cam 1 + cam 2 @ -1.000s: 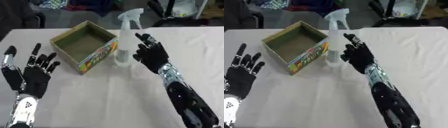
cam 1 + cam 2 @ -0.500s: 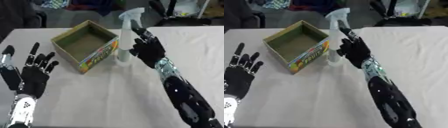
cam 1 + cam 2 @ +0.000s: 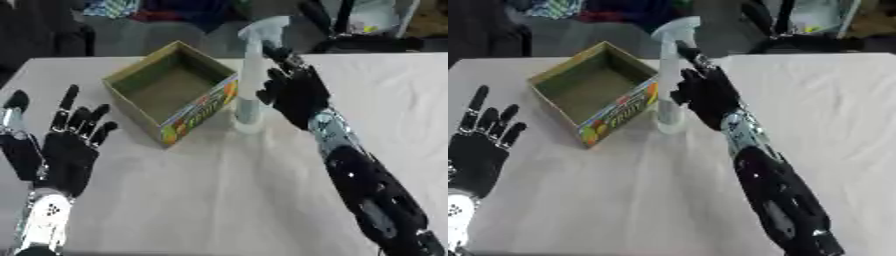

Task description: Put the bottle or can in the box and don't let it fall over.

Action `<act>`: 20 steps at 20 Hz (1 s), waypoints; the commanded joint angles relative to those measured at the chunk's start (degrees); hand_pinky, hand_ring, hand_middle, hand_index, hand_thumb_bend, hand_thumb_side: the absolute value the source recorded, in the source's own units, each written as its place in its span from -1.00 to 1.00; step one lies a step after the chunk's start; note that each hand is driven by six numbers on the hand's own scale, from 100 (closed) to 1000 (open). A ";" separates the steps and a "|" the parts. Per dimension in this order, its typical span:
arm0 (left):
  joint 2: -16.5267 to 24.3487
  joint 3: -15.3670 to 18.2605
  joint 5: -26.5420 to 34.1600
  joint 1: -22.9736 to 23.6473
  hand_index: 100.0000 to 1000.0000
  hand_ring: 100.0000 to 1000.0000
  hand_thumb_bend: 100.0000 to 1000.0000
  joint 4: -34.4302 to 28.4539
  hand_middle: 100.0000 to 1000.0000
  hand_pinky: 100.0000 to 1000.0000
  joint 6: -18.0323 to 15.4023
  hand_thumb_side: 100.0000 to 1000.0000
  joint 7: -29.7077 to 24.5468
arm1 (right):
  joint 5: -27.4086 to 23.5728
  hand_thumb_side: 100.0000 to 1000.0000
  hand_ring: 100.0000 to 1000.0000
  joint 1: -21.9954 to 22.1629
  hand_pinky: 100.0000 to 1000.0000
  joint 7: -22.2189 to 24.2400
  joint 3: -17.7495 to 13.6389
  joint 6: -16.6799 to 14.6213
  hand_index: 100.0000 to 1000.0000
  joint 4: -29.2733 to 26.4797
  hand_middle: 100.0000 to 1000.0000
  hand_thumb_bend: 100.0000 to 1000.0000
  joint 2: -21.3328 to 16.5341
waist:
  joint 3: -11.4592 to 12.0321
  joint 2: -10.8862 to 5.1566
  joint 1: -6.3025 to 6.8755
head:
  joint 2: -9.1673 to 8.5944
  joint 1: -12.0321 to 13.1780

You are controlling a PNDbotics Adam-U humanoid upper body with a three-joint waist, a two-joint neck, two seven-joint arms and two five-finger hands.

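Note:
A clear spray bottle [image 3: 249, 85] with a pale trigger head stands upright on the white table, just right of an open cardboard box [image 3: 168, 90] with a printed front. My right hand [image 3: 296, 92] is beside the bottle on its right, fingers mostly curled and touching or nearly touching its side; I cannot tell whether the thumb wraps round it. My left hand [image 3: 63, 147] rests open near the lower left, fingers up, well away from the box.
The white table [image 3: 227, 200] runs toward me in front of the box and bottle. Dark chairs and clutter [image 3: 175, 15] line the far edge behind the table.
My right hand has moved left, from a gap beside the bottle to right against it. The bottle, box and left hand have stayed put.

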 commanded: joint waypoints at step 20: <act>-0.04 -0.25 0.44 -0.74 0.98 0.28 -0.57 -1.13 -0.32 0.02 0.31 0.79 -0.31 | 0.05 -0.47 -0.98 -4.49 -0.73 -3.92 -2.18 -2.26 1.00 2.06 -0.85 -1.00 -1.39 | 1.72 -0.94 0.27 | 0.85 -1.11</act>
